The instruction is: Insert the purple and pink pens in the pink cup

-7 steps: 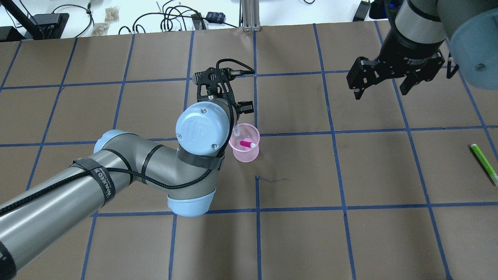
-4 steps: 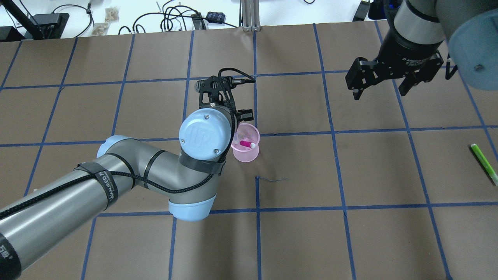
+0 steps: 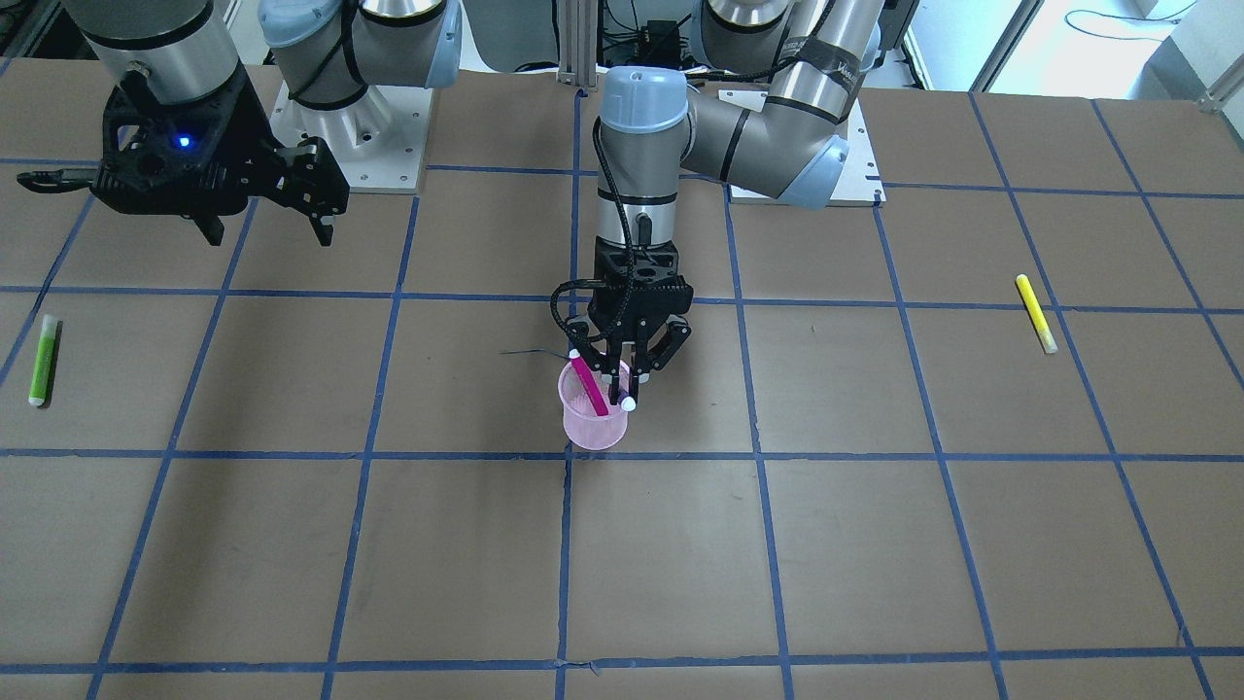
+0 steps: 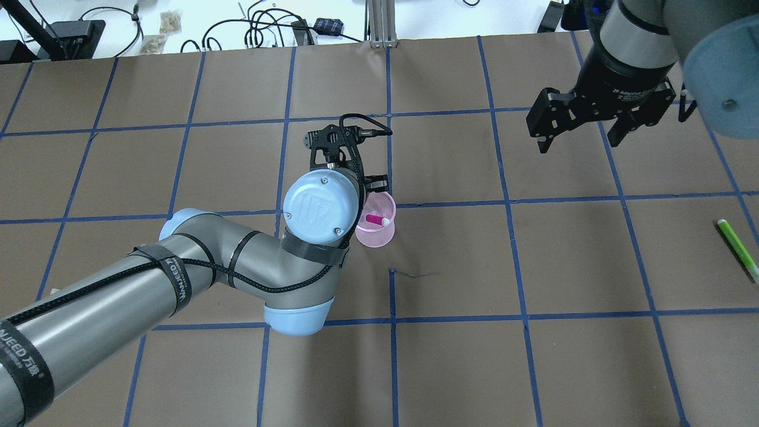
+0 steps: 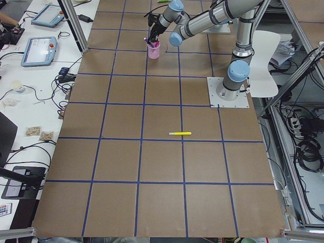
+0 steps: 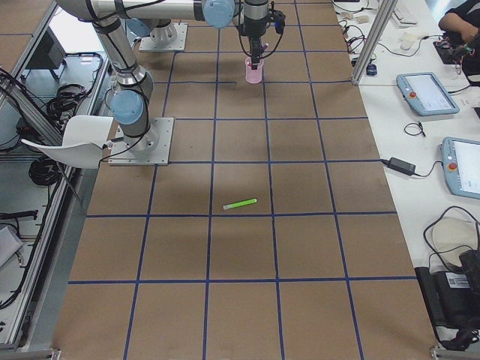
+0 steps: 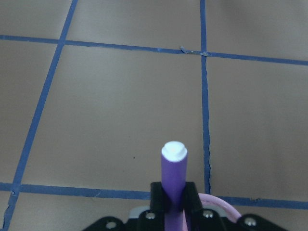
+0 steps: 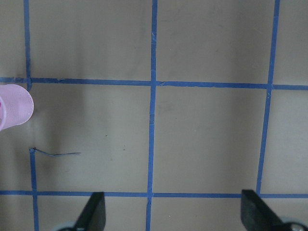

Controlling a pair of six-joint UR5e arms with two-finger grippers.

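Brown table (image 4: 533, 367) with blue tape grid. Left arm (image 4: 148, 296) reaches to the table's middle; right arm (image 4: 640, 35) hangs over the right far part, well apart from everything.

Right gripper (image 4: 580, 142): fingers spread wide, nothing between them, above bare table.

Left gripper (image 3: 627, 379): points down just over the cup, fingers clamped on purple pen (image 7: 173, 173), which is held upright with its white tip up. The lower end is at the cup's rim; can't tell if it's inside yet.

Pink cup (image 3: 593, 423): upright near table centre, just beside a tape crossing. Pink pen (image 3: 588, 386) is already in it, leaning, top end sticking out over the rim.

Green pen (image 3: 41, 360) lies flat far out on the robot's right side. Yellow pen (image 3: 1036, 313) lies flat far out on the left side.
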